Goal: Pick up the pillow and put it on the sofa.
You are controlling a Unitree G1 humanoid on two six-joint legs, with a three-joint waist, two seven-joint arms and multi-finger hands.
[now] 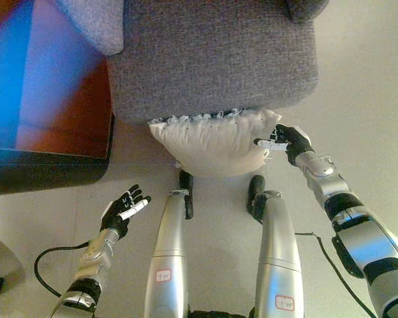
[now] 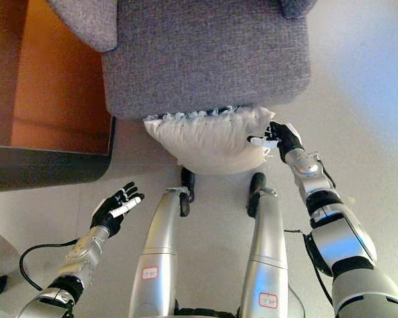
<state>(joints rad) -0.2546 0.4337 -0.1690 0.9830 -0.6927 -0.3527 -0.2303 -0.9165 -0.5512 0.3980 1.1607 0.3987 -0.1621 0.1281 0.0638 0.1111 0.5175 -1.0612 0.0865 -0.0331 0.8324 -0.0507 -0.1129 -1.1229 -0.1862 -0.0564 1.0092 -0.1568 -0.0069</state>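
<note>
The pillow (image 1: 215, 142) lies on the floor (image 1: 365, 99), against the sofa's (image 1: 212, 59) front edge. The right hand (image 1: 286, 142) is just starting to close on its right corner; such a thin hold may slip as it lifts. The left hand (image 1: 124, 208) hovers with fingers spread, away from the pillow.

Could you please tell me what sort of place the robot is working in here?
Probably a living room: a grey fabric sofa, a white pillow on the floor against it, and a wooden side table.
</note>
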